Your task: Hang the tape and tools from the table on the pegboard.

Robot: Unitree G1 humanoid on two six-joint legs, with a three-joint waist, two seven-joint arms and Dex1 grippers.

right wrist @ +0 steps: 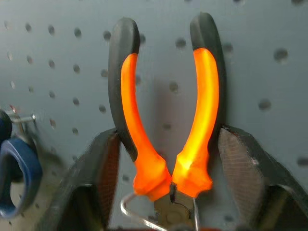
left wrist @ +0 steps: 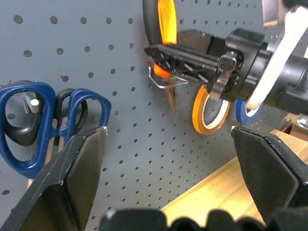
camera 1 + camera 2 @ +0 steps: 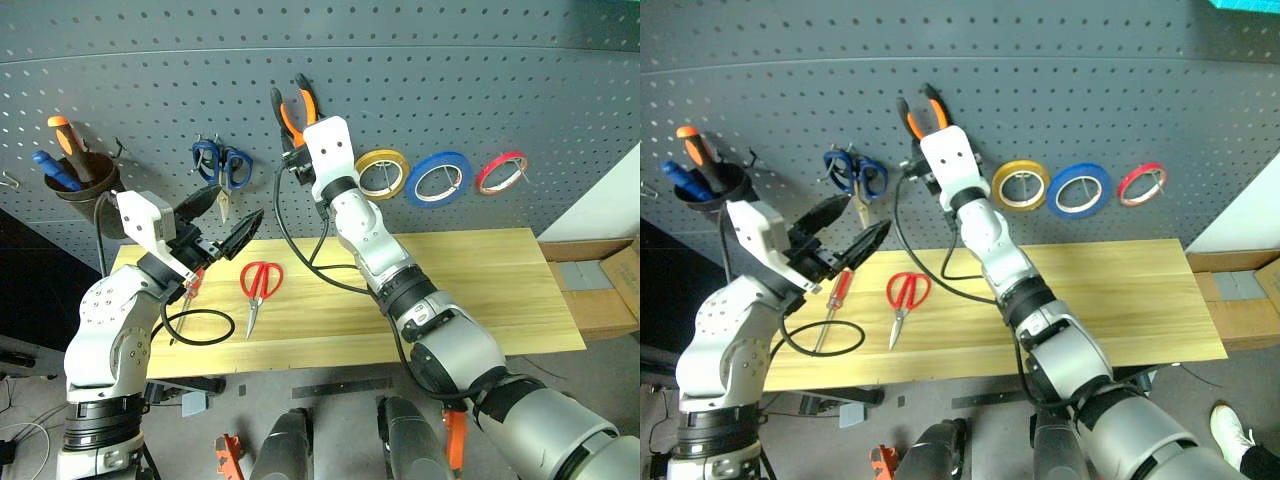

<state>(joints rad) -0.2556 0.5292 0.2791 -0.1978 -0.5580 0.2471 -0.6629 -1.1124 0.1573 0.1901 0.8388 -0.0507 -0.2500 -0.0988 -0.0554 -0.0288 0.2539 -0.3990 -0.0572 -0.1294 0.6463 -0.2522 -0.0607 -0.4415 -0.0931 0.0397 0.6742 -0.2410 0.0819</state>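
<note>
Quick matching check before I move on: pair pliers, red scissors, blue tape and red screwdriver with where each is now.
1 pliers
2 red scissors
3 blue tape
4 red screwdriver

A on the pegboard, between yellow and red rolls
B on the table, near its middle
C on a hook, between the right gripper's fingers
D on the table, under the left gripper

Pairs: 1-C, 2-B, 3-A, 4-D

I am counting three rolls of tape on the pegboard (image 3: 560,90): one yellow roll (image 3: 381,174), one blue roll (image 3: 438,178), one red roll (image 3: 501,172). I am seeing two scissors, the blue pair (image 3: 222,164) hanging and the red pair (image 3: 259,285) lying on the table (image 3: 480,290). One pliers (image 3: 296,110), three screwdrivers.
</note>
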